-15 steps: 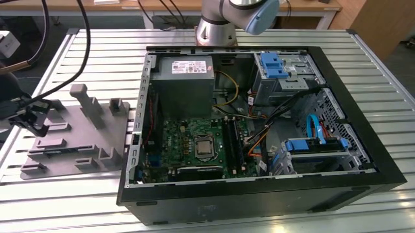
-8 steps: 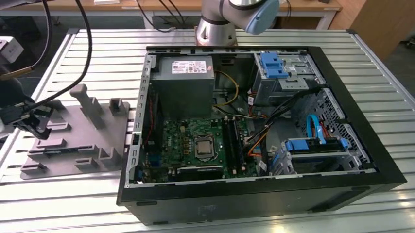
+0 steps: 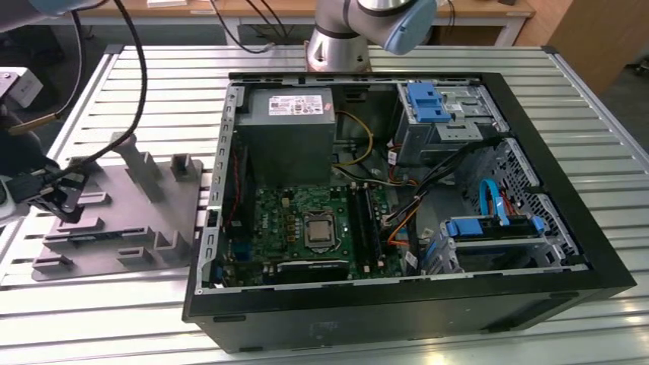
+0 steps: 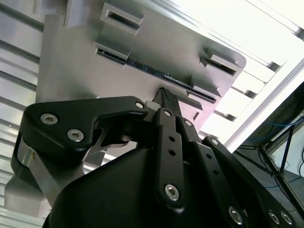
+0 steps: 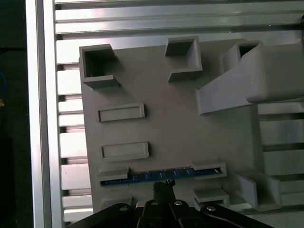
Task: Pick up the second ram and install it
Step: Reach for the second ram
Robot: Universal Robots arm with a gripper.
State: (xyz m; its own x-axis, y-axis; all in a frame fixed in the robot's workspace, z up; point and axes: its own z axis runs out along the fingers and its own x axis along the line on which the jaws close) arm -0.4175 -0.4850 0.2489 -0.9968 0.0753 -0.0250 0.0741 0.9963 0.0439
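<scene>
Second ram sits in the grey plate slot, at the exterior view's left of the computer case. Pincer tips together, empty, just beside it. Descending closed could chip the stick.

One open computer case stands on one slatted surface, holding one power supply and one green circuit board, while beside the case lies one grey plate bearing one memory stick, with one end effector above it.

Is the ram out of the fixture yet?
No, in the first wrist view the second ram lies in its slot on the grey fixture plate.
</scene>
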